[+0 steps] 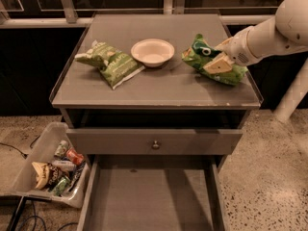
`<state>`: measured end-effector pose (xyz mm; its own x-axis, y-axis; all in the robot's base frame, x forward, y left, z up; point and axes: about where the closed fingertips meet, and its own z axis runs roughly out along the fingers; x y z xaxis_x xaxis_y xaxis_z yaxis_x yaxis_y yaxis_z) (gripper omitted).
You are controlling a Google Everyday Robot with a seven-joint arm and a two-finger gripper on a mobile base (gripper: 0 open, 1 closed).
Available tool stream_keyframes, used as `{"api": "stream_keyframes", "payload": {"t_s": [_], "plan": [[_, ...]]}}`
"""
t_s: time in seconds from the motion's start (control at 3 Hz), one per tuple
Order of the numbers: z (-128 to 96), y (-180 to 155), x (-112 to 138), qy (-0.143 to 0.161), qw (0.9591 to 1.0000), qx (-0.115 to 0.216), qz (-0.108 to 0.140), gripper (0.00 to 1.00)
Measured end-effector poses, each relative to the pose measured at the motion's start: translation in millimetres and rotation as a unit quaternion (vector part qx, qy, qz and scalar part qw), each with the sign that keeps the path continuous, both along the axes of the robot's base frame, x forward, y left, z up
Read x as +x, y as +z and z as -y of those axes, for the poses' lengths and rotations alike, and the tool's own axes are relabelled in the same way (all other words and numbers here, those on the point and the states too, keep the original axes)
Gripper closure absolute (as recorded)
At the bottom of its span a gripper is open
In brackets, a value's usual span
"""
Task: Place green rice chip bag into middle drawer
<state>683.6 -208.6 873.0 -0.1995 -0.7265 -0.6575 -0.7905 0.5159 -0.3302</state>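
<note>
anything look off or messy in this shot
Nothing spilled or broken. The green rice chip bag lies crumpled on the right of the cabinet top with the gripper at it; the paler bag lies askew left of the bowl. The middle drawer stands pulled out below.
</note>
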Motion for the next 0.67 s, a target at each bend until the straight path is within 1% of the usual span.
{"api": "stream_keyframes", "payload": {"t_s": [0.33, 0.67], "plan": [[-0.1, 0.0, 0.0, 0.0, 1.0, 0.0, 0.0, 0.89], [-0.9, 0.5, 0.5, 0.001, 1.0, -0.001, 0.0, 1.0]]}}
